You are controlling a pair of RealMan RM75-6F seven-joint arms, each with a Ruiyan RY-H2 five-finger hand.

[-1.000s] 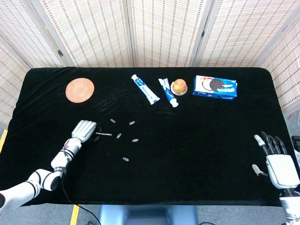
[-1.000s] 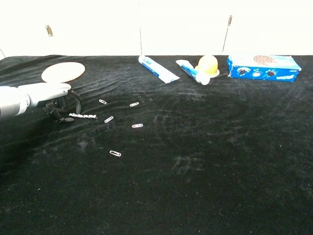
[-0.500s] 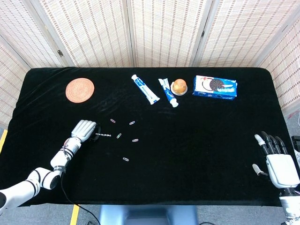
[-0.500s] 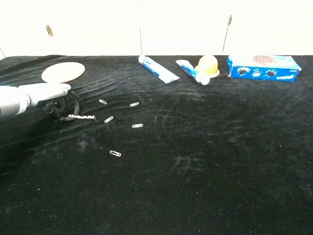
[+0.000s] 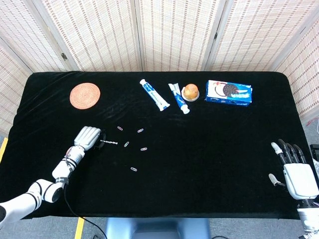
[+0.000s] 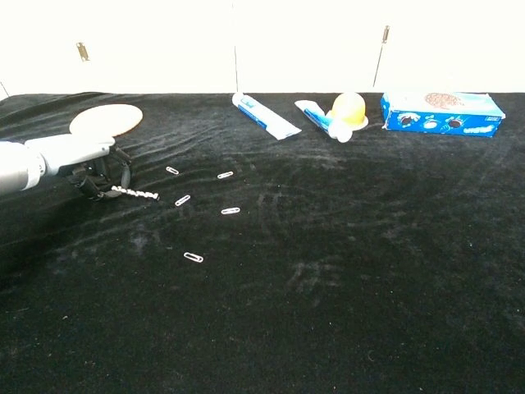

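Note:
My left hand [image 5: 88,137] lies knuckles up at the left of the black table [image 5: 209,144], fingers curled around one end of a thin twisted metal rod [image 5: 110,143]. In the chest view the left hand [image 6: 89,160] pinches the rod [image 6: 136,194], which sticks out to the right, low over the cloth. Several paper clips [image 5: 134,145] lie scattered just right of it; the nearest paper clip [image 6: 182,199] is close to the rod's free end. My right hand [image 5: 295,172] hangs at the table's near right corner, fingers spread, holding nothing.
A round woven coaster [image 5: 85,94] lies at the back left. Along the back edge are two toothpaste tubes [image 5: 154,94], an orange ball on a small dish [image 5: 190,92] and a blue cookie box [image 5: 229,92].
The left hand has shifted slightly toward the back of the table, taking the rod along. The right hand has barely moved.

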